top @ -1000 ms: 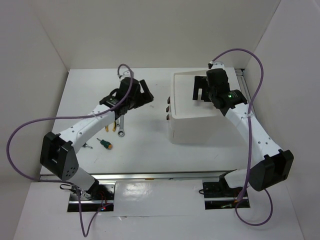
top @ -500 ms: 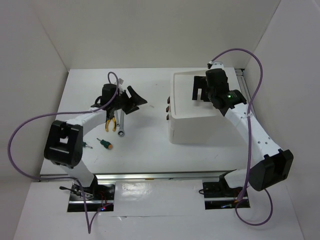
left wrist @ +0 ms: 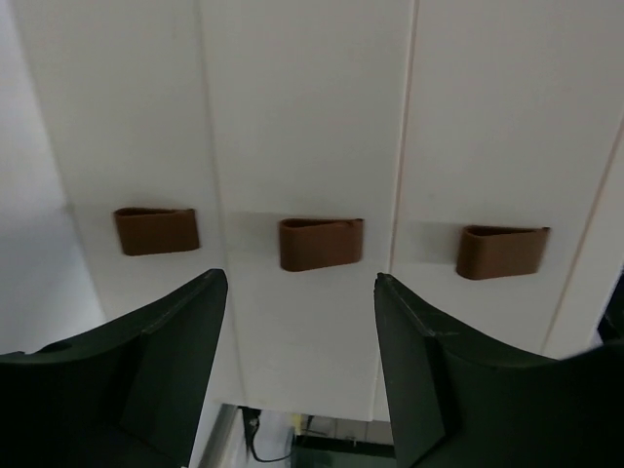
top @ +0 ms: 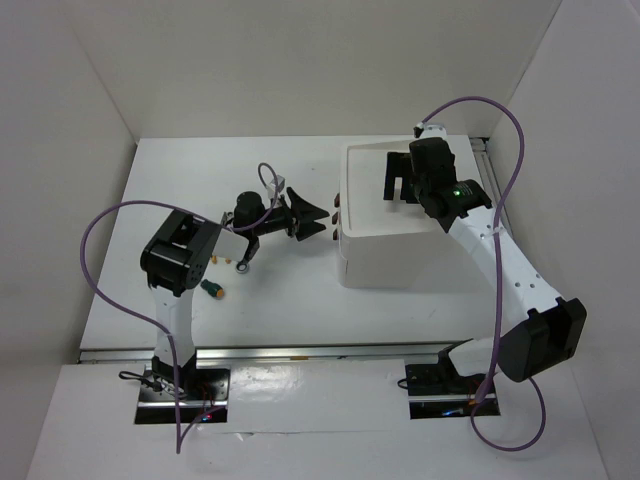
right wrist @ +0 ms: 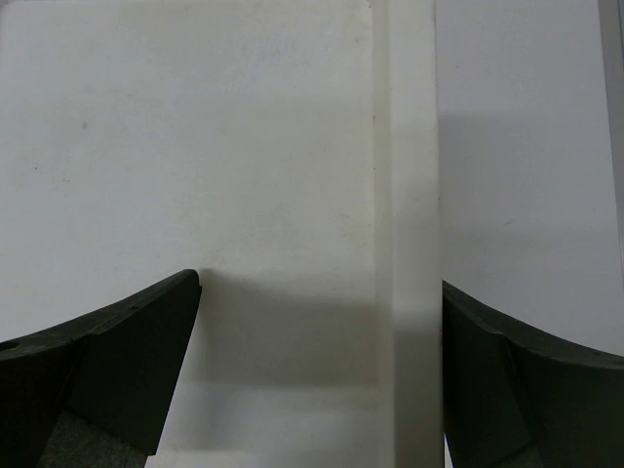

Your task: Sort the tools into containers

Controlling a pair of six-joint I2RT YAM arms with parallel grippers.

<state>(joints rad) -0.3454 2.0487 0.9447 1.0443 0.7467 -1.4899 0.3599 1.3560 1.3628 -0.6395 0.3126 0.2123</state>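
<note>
left claw (top: 318,216) spreading wide, facing 3 knobs (left wrist: 321,244) of box unit (top: 400,262) | right claw (top: 398,195) gaping, hovering over box unit's top tray (top: 368,218) | 1 green screwdriver (top: 211,289) lying on table (top: 300,305) left of box unit

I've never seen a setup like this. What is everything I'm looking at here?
drawer unit: one, white, on the right half of the table.
knobs: three, brown, in a row on the drawer fronts.
wrench: one showing, silver, left of the unit, partly under the left arm.
stubby screwdriver: one, green and orange, on the table near the wrench.
table: one, white.
cables: two, purple, one looping off each arm.
left gripper: one, black, open, facing the middle knob.
right gripper: one, black, open, above the unit's top.
</note>
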